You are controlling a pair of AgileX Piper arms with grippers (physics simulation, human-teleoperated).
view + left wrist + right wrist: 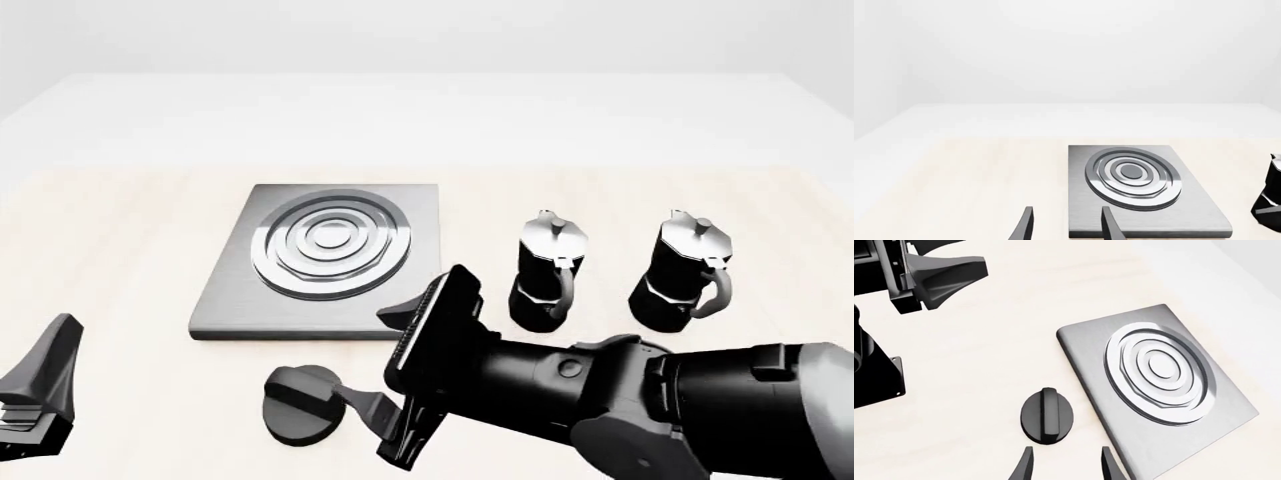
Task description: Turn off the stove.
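The stove (320,262) is a flat brushed-steel plate with raised silver rings; it also shows in the left wrist view (1141,187) and the right wrist view (1157,377). Its black ridged knob (300,403) lies on the table in front of the plate. My right gripper (364,353) reaches in from the right and is open, its fingertips just short of the knob (1047,415) with nothing between them (1067,465). My left gripper (54,350) sits low at the near left, open and empty (1067,225), facing the stove's near edge.
Two black-and-silver moka pots (550,270) (687,270) stand upright to the right of the stove; one shows at the edge of the left wrist view (1271,195). The left arm (921,270) appears in the right wrist view beyond the knob.
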